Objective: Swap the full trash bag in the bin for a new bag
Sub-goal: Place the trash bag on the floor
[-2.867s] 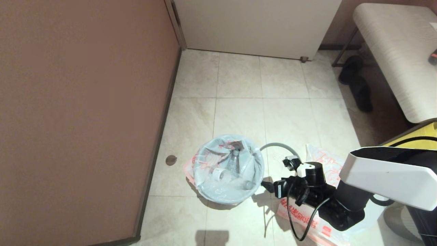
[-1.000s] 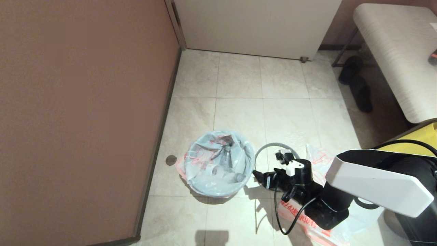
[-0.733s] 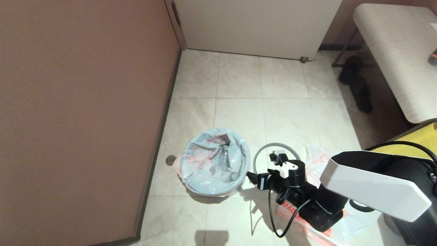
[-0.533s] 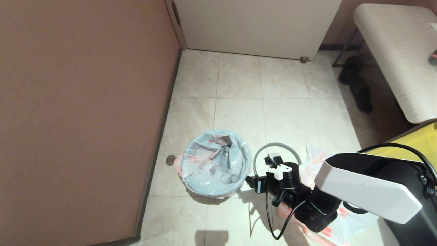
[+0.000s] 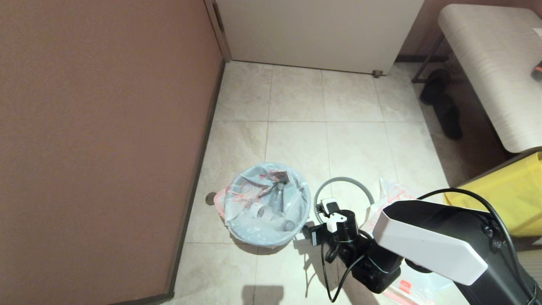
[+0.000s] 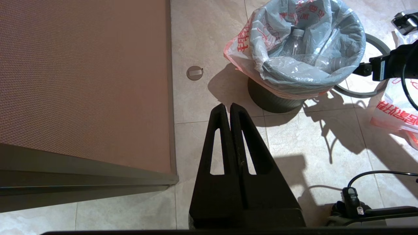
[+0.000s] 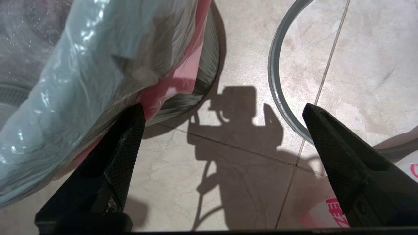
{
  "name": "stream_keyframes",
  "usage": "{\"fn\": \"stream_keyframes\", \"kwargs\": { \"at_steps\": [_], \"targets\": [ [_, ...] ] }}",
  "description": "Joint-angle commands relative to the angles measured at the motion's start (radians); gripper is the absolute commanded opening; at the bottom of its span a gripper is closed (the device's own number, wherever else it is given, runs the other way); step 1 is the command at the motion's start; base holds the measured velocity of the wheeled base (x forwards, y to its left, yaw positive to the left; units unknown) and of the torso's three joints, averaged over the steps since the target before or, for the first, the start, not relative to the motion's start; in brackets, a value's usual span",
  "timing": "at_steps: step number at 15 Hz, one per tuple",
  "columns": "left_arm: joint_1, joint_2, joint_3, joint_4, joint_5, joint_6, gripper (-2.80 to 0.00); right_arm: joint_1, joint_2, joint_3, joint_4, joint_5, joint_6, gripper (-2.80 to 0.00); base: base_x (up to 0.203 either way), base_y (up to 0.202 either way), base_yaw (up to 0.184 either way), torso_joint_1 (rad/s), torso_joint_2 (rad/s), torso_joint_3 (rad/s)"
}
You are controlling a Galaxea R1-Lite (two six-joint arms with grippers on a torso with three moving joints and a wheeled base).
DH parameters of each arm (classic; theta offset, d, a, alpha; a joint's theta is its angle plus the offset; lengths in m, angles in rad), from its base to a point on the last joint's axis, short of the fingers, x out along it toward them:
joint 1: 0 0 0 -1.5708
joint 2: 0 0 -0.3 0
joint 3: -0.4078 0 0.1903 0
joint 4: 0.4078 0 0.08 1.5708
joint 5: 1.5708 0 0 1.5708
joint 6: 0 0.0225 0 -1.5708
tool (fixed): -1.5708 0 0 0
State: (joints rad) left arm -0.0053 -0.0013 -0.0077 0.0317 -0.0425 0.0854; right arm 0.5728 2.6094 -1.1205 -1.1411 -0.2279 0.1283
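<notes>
Black right gripper point(image 5: 305, 228) sits low beside the bin point(image 5: 264, 237), which holds the full trash bag point(image 5: 264, 203). Left wrist view: left gripper point(image 6: 228, 109) clenched, empty. Right wrist view: jaws spread wide (nothing held), one finger point(image 7: 125, 137) against the bag's pink edge

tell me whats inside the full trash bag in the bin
Inside the full trash bag lie clear plastic bottles and a white cap. The crumpled plastic hides whatever lies deeper.

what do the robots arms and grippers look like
The right arm has a white angular shell over black joints, with a looping black cable. The right gripper and left gripper have matte black, wedge-shaped, textured fingers; the left's have triangular cut-outs.
</notes>
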Motion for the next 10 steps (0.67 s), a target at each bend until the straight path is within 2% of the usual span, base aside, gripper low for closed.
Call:
{"fn": "stream_keyframes", "kwargs": {
  "at_steps": [1,3,7,10],
  "targets": [
    [0.0,0.001,0.0,0.001,0.0,0.001,-2.8,0.001,0.031,-0.017,-0.003,-0.008,-0.005,0.0,0.0,0.0,0.0,0.0,0.0,0.0],
    [0.001,0.001,0.0,-0.001,0.0,0.001,-2.8,-0.006,0.041,-0.039,0.024,-0.017,-0.006,0.0,0.0,0.0,0.0,0.0,0.0,0.0],
    [-0.001,0.001,0.0,0.0,0.0,0.001,-2.8,0.043,0.045,-0.085,0.105,0.005,-0.005,0.0,0.0,0.0,0.0,0.0,0.0,0.0],
    [-0.001,0.001,0.0,0.0,0.0,0.001,-2.8,0.042,0.041,-0.067,0.108,0.011,-0.024,0.0,0.0,0.0,0.0,0.0,0.0,0.0]
  ]
}}
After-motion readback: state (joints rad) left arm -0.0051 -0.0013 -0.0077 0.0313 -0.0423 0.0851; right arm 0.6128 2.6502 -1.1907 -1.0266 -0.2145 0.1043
